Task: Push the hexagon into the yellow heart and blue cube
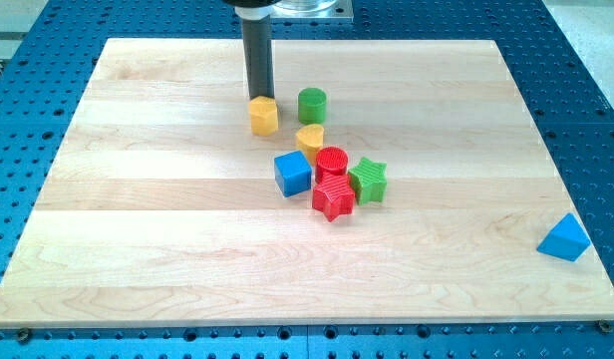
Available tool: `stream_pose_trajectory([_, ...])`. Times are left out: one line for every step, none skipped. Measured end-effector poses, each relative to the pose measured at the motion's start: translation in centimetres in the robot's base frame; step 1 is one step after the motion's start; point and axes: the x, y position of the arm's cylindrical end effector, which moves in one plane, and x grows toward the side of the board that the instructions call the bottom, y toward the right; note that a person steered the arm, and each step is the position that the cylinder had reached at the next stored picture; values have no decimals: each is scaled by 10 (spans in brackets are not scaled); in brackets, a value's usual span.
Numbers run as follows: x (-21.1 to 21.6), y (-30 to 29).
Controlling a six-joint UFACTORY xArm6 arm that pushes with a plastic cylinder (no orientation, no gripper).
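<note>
Camera view, single frame. Wooden board (138,199) is lying on a blue perforated table (28,30), filling most of the frame.

Rod is coming down from the top centre of the frame, dark and upright. My tip (259,97) is sitting at the upper edge of the yellow hexagon (264,116), apparently touching it, though the contact line is hard to make out from this angle. The rod has no jaws; it is holding nothing, only standing against the hexagon's far side.

Yellow hexagon is resting in the upper middle of the board. Green cylinder (312,105) is standing just to its right, apart from it.

Yellow heart (310,138) is lying below and to the right of the hexagon, near but with a small gap showing. Blue cube (292,173) is sitting below the heart and slightly left, close to it.

Red cylinder (332,163) is pressing in right of the cube and just under the heart. Red star (333,197) is lying directly below it, touching. Green star (368,179) is sitting against both on the right.

Blue triangle block (564,238) is lying alone at the lower right edge of the board, well apart from the cluster.
</note>
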Motion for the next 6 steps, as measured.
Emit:
stream_pose_trajectory([13, 0])
stream_pose_trajectory([26, 0])
stream_pose_trajectory([25, -27])
stream_pose_trajectory([25, -39])
stream_pose_trajectory([52, -15])
stream_pose_trajectory([74, 0])
